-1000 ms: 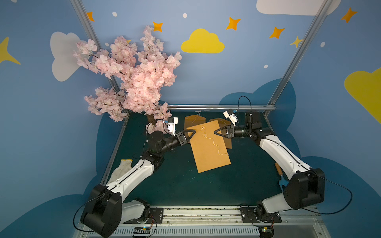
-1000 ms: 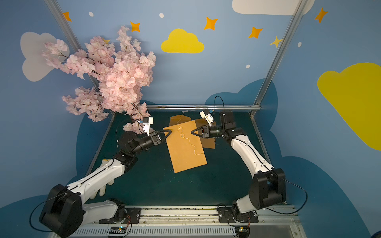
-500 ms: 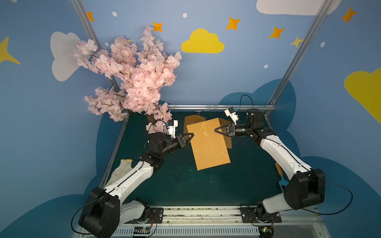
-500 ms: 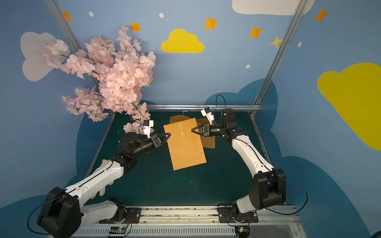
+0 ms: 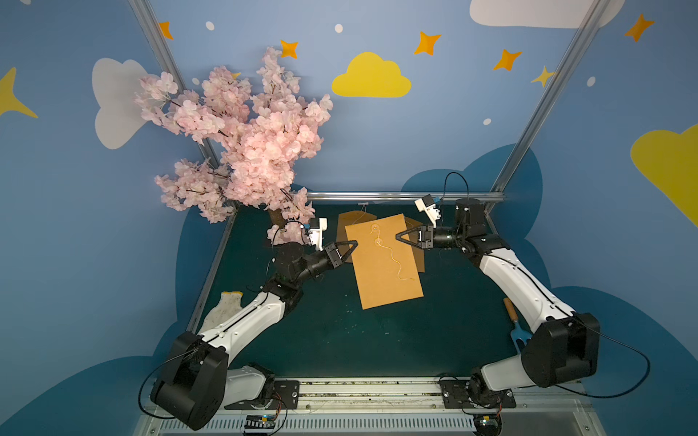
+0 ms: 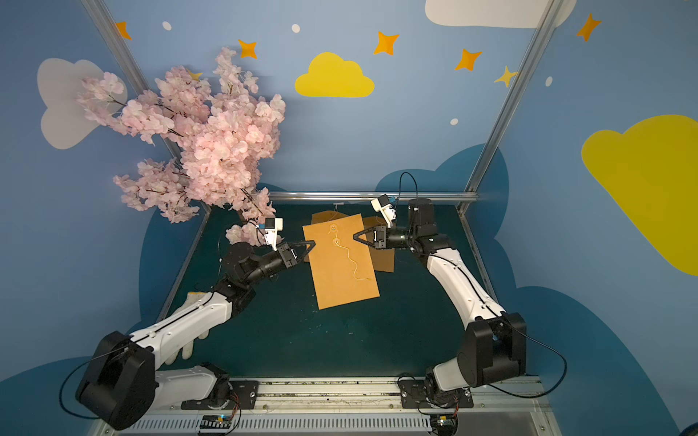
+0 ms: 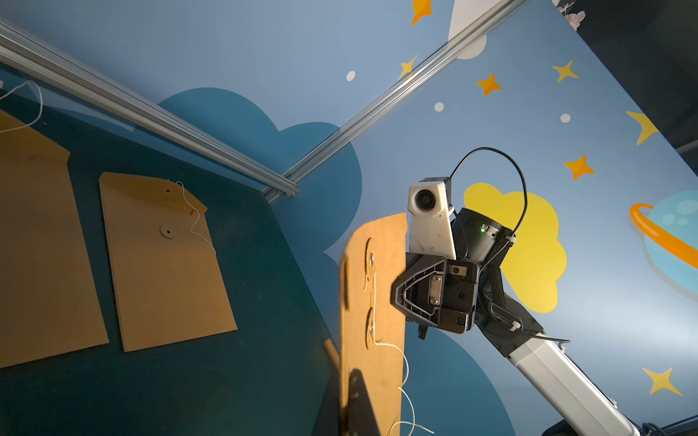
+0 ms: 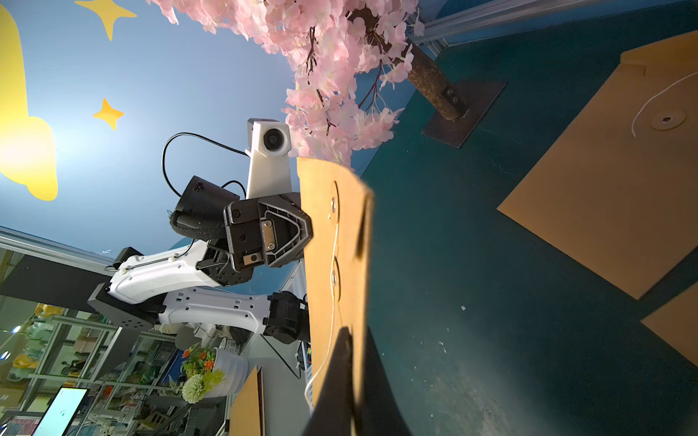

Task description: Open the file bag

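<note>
Both top views are showing the file bag (image 5: 385,271) hanging aloft, left gripper (image 5: 354,245) pinching its ten-o'clock edge, right gripper (image 5: 398,237) narrowly nipping its one-o'clock edge.

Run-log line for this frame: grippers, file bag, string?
left gripper: shut on file bag edge | right gripper: shut on opposite edge | file bag: held above table | string: loose end trailing down face
</note>
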